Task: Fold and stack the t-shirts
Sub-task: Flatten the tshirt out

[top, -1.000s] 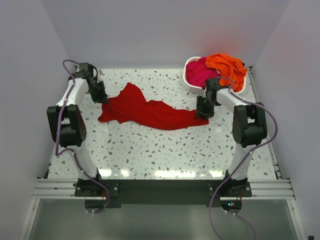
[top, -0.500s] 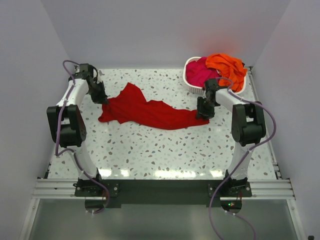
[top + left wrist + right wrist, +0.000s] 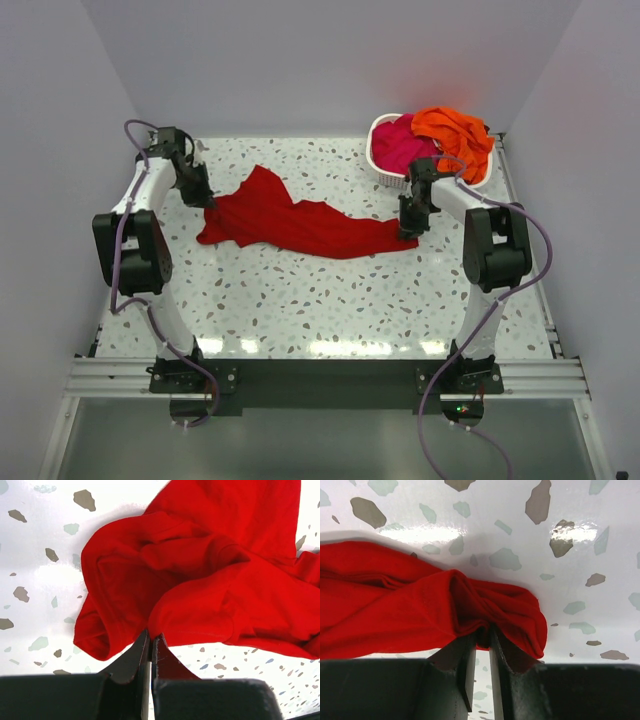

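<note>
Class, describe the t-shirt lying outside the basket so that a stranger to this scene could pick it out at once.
Find the white speckled table. Its far right corner holds a white slatted basket heaped with a magenta t-shirt and an orange t-shirt. The deep red t-shirt is the only one outside it, stretched crumpled across the tabletop's middle.

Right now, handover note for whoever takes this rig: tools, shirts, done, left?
Left tool: shut on the red t-shirt's left end.
Right tool: shut on its right end.
It lies bunched on the table, unfolded.
Magenta t-shirt and orange t-shirt heaped in the basket.
Done: nothing folded or stacked.
Left: spread and fold red, then the other two, stack.
</note>
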You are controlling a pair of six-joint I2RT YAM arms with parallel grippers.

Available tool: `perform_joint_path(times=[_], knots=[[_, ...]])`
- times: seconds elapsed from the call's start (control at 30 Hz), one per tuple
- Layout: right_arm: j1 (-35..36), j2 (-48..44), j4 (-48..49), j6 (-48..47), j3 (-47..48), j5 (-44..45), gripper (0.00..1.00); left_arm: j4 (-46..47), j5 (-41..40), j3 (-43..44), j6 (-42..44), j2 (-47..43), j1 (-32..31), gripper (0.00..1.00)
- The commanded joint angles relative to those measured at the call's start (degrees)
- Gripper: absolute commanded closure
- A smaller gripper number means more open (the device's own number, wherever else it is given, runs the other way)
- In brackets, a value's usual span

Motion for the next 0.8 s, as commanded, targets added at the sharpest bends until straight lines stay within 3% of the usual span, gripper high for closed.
perform_joint_path(times=[0.0,0.23,0.53,0.77], knots=[[-0.2,-3.0,-2.7,-0.3,2.5,1.4,0.81,-0.9,0.4,0.4,1.1,-3.3,0.9,1.00],[-0.2,-7.5,-10.1,0.3,6.5,1.3,1.00,-1.0,4.3,0.4,0.5,-7.2,1.7,1.00],[-0.2,-15.2,-16.9,2.5,15.3,-2.0,1.00,5.8,11.7,-2.8,-4.0,-16.1,1.7,1.00],[-0.2,-16.8,-21.8,3.7,29.2,-3.9,1.00,9.2,16.5,0.1,-8.3,-23.5,1.7,1.00]])
